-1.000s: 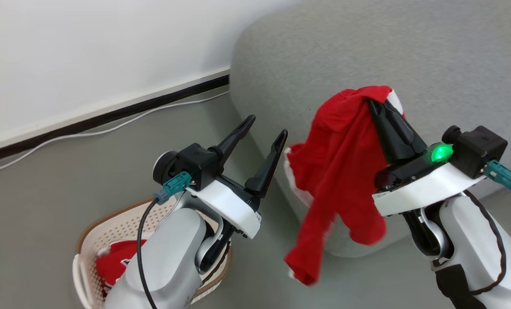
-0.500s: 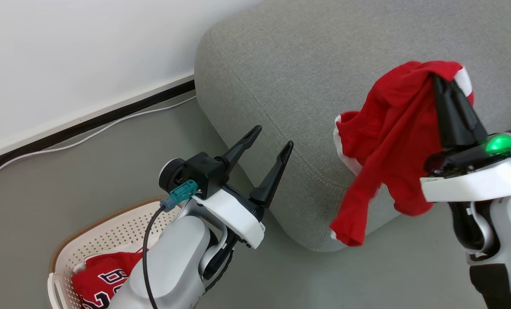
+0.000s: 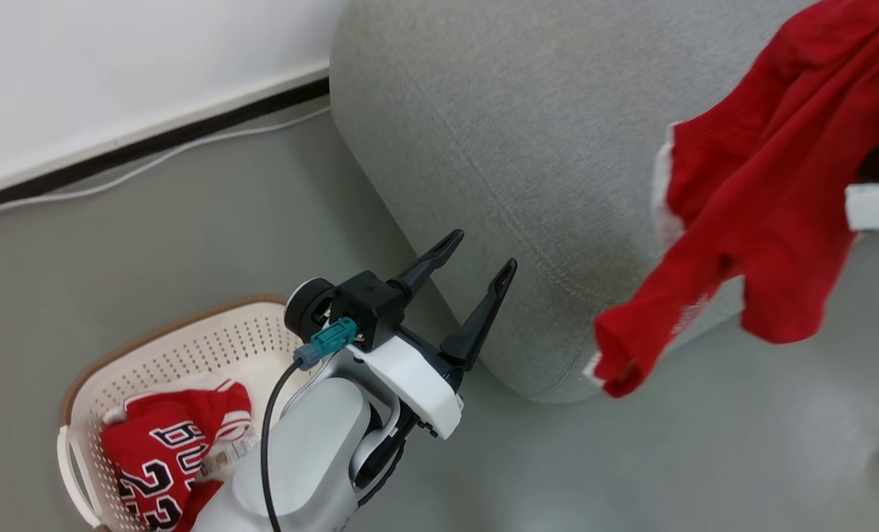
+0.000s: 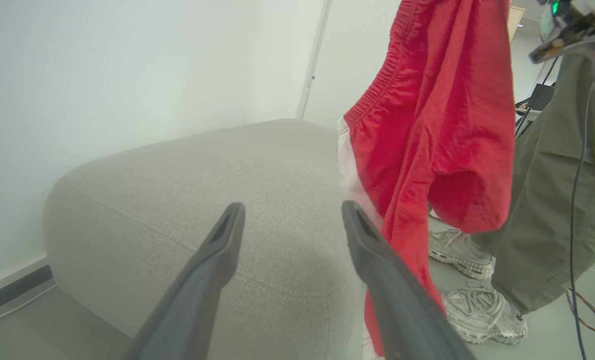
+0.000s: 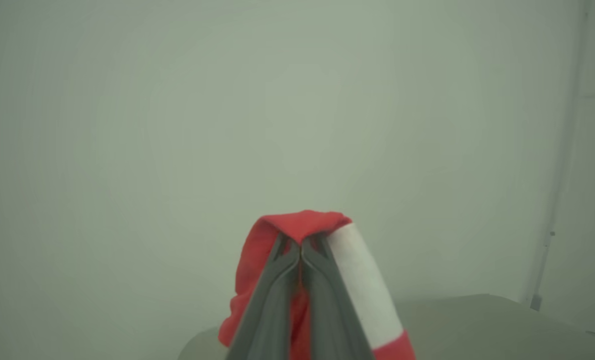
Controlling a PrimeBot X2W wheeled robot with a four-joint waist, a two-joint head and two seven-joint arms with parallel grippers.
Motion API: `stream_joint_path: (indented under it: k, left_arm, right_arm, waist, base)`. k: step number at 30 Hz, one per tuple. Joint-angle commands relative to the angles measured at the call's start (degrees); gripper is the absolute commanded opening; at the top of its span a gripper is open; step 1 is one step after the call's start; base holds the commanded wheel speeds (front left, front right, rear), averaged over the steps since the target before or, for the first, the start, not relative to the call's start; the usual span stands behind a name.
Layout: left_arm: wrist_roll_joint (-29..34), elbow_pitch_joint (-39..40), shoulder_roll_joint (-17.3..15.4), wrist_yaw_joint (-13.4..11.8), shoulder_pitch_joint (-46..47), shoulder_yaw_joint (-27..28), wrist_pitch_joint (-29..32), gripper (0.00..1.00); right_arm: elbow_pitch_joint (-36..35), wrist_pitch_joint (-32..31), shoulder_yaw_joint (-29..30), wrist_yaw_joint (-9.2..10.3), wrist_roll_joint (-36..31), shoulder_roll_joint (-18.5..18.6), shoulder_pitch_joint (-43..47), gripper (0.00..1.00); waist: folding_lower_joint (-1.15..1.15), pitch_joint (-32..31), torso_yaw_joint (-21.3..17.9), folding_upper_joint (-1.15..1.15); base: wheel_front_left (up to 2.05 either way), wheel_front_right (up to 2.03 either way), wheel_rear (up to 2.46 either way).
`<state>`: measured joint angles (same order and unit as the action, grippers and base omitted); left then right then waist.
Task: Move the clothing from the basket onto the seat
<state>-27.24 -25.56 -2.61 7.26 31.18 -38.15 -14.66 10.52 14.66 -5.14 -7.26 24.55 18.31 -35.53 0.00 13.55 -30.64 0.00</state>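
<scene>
Carrying step, by the look of it. Red shorts [image 3: 764,192] with a white side panel, pinched in the right claw [image 5: 300,250], its two fingers pressed together on a fold of the fabric. Hanging free in the air at the right, over the near right edge of the light-grey sofa [image 3: 528,148], with the lowest hem dangling past that edge above the floor [image 3: 188,222]. Hard to tell whether any cloth brushes the upholstery.

Left claw [image 3: 482,251] spread wide, holding nothing, raised between the laundry basket [image 3: 151,341] and the sofa's near corner, fingers aimed at the sofa.

Red jersey [image 3: 166,451] with a dark, white-edged "23", crumpled inside the cream perforated basket on the floor at near left, well apart from the shorts. So roughly half the task to go, at a guess.

Next move, as a judgement: taking the shorts farther in over the cushion, lowering until the cloth settles, then opening the right claw. Best done well inward from the rounded edge, to avoid a slide to the floor. After that, back to the basket for the jersey.

Landing place: woven grey upholstery, rounded corners, a stitched seam running near the edge.

Room: smooth grey floor, white wall [image 3: 114,59] at far left, dark baseboard [image 3: 151,144] along its foot, thin white cable [image 3: 151,166] lying just beside it. In the left wrist view, a person's olive trousers [image 4: 552,200] and pale trainers [image 4: 482,312], standing beyond the hanging shorts.
</scene>
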Motion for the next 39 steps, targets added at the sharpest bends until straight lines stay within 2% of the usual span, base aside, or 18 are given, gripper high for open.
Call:
stream_joint_path:
  k: [1,13,18,22,27,31,35,39]
  left_arm:
    - [0.3,0.9,-0.3,0.2,2.9,0.8,-0.3,1.00]
    - [-0.1,-1.6,-0.3,-0.3,8.9,-5.3,-0.3,1.00]
    - [-0.6,-2.4,-0.3,-0.7,11.3,-7.7,-0.3,1.00]
    - [-1.4,-3.1,-0.3,-0.6,12.5,-10.0,-0.3,1.00]
    - [-2.6,-3.4,-0.3,-0.6,14.1,-12.5,-0.3,1.00]
    - [-3.2,-3.5,-0.3,-0.8,14.7,-13.9,-0.3,1.00]
    - [-3.7,-3.4,-0.3,-1.4,14.6,-14.5,-0.3,1.00]
    - [-4.1,-3.0,-0.3,-1.7,14.0,-14.9,-0.3,1.00]
  right_arm:
    - [0.9,0.3,0.4,-0.23,0.1,2.0,-3.3,0.00]
    - [9.4,0.3,6.0,-0.23,-0.8,10.5,-15.5,0.00]
    - [14.0,0.3,11.1,-0.23,-1.3,14.4,-21.8,0.00]
    - [16.5,0.3,14.7,-0.23,-4.2,17.6,-26.3,0.00]
    - [23.1,0.3,20.9,-0.23,-6.3,20.8,-32.8,0.00]
    - [26.6,0.3,28.7,-0.23,-8.8,22.3,-38.0,0.00]
    - [24.8,0.3,35.8,-0.23,-12.1,22.5,-41.8,0.00]
    - [24.0,0.3,37.5,-0.23,-13.8,20.2,-42.7,0.00]
  waist:
    - [0.00,3.2,1.3,0.00]
    - [0.00,15.8,5.7,0.00]
    - [0.00,21.5,8.1,0.00]
    - [0.00,25.5,10.3,0.00]
    - [0.00,29.8,13.2,0.00]
    - [0.00,32.3,15.6,0.00]
    - [0.00,34.1,17.6,0.00]
    - [0.00,35.2,18.9,0.00]
  base:
    - [0.00,0.00,0.00]
    - [0.00,0.00,0.00]
    - [0.00,0.00,0.00]
    - [0.00,0.00,0.00]
    - [0.00,0.00,0.00]
    - [0.00,0.00,0.00]
    - [0.00,0.00,0.00]
    - [0.00,0.00,0.00]
